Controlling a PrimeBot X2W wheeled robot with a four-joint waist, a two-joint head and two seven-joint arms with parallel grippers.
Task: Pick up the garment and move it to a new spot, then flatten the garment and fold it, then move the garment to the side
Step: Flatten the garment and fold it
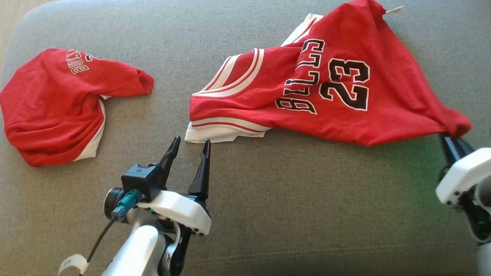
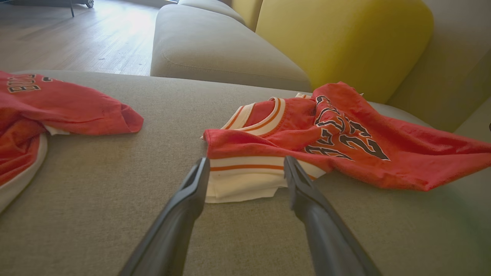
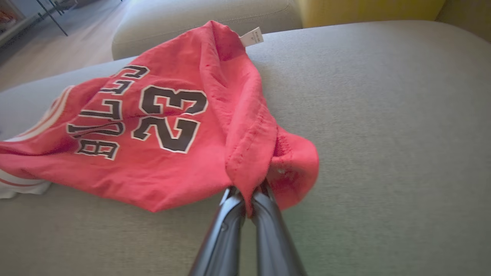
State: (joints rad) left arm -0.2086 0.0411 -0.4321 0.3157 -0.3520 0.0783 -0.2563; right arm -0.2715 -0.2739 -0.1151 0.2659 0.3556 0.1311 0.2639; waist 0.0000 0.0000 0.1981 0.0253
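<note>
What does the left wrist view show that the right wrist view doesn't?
Left wrist: the second, crumpled jersey and the open left end effector pointing at the white-striped edge of the numbered jersey. Right wrist: the right end effector shut on that jersey's red corner, plus its white tag. Both: the numbered jersey on the grey sofa.

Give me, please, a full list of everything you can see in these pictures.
jersey with the number 23: one, red with white trim, right of middle in the head view
second jersey: one, red, crumpled at the left
tag: one, white, on the far edge of the jersey with the number 23
sofa seat: one, grey, under both jerseys
cushion: one, yellow, behind the seat
floor: wooden, pale, beyond the seat
left gripper: one, dark fingers, open, near the white hem
right gripper: one, dark fingers, shut on a red corner
</note>
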